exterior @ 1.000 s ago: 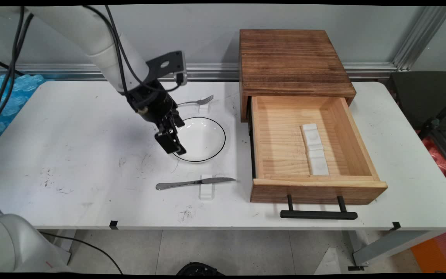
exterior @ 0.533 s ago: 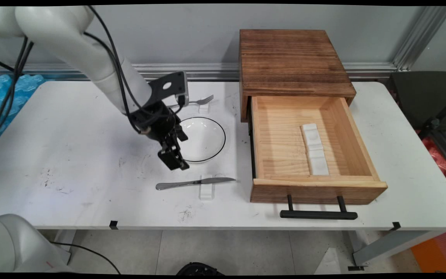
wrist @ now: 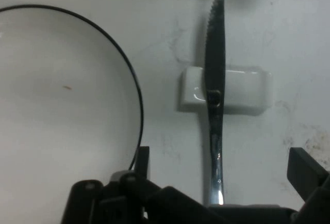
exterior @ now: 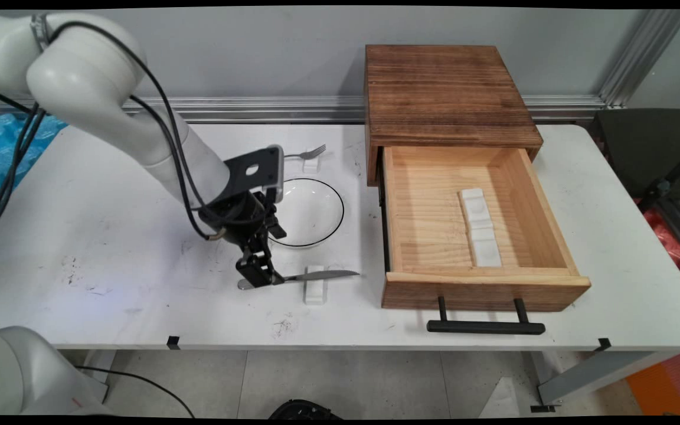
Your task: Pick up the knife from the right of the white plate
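A steel knife (exterior: 322, 274) lies on the table with its blade on a small white rest (exterior: 314, 292), just in front of a white plate with a black rim (exterior: 316, 206). My gripper (exterior: 260, 277) is down over the knife's handle end, open, one finger on each side of the handle. In the hand view the knife (wrist: 214, 79) runs up the middle across the rest (wrist: 247, 92), between the two fingertips (wrist: 142, 157), and the plate (wrist: 62, 105) fills the left side. I cannot tell whether the fingers touch the handle.
A fork (exterior: 307, 154) lies on a second white rest behind the plate. At the right stands a dark wooden cabinet (exterior: 446, 88) with its light wooden drawer (exterior: 481, 289) pulled out, black handle (exterior: 484, 326) toward the table's front edge. A white moulded holder (exterior: 480, 227) lies in the drawer.
The gripper has come down and toward the table's near side, from beside the plate's left rim to the knife's handle end. Nothing on the table has moved.
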